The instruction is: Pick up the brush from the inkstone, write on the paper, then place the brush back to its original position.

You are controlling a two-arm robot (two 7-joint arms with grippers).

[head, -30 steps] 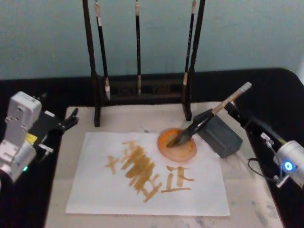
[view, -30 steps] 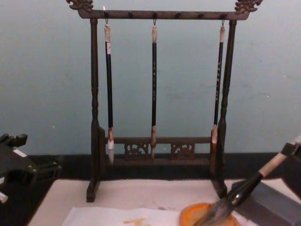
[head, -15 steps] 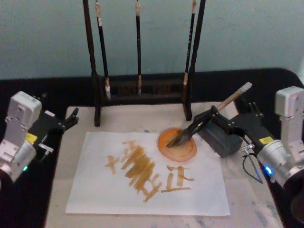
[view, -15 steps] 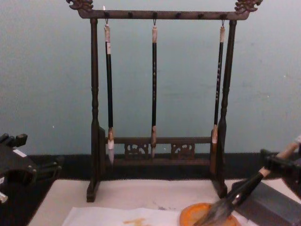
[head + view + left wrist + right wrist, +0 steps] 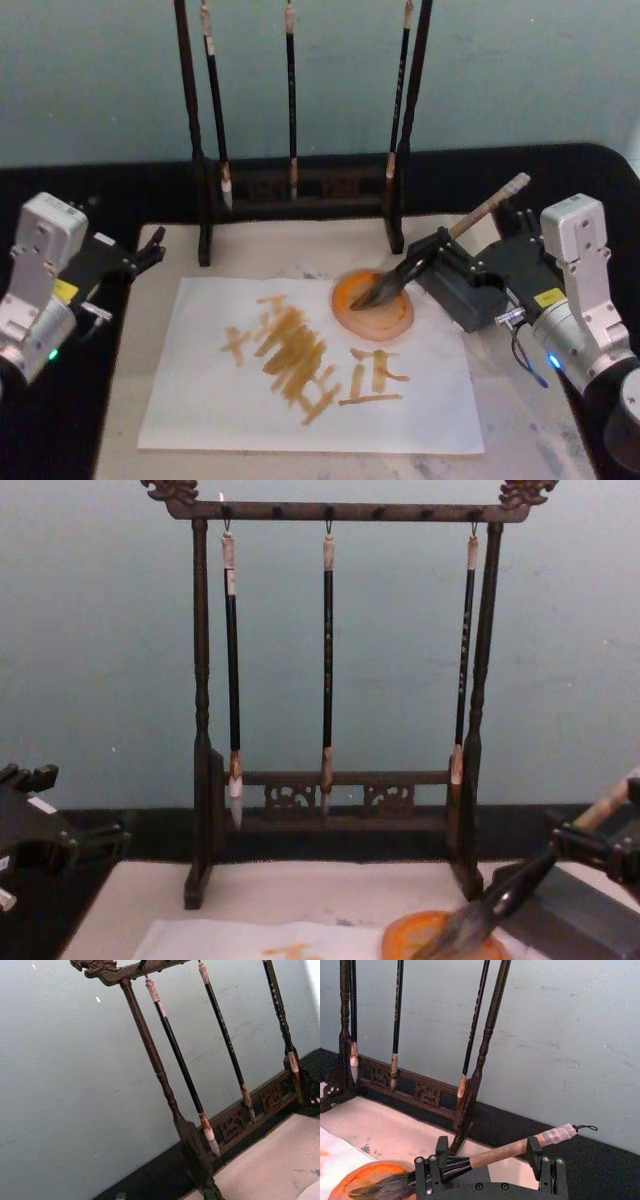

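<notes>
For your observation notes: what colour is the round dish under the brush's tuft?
Orange dish, clearest in the head view.

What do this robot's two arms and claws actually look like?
Both arms end in a pale grey boxy wrist block above a rounded silver joint with a small glowing light. The left claw and right claw are black, with thin black fingers. Each wrist carries a small yellow label; a thin cable loops beside the right one.

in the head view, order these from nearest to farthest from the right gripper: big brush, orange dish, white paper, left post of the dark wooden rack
1. Large tan-handled brush: between the fingers of the right gripper.
2. Round orange dish: just to the gripper's left, under the tuft.
3. White paper sheet: beyond the dish, mid-table.
4. Rack's left post: far back left.
</notes>
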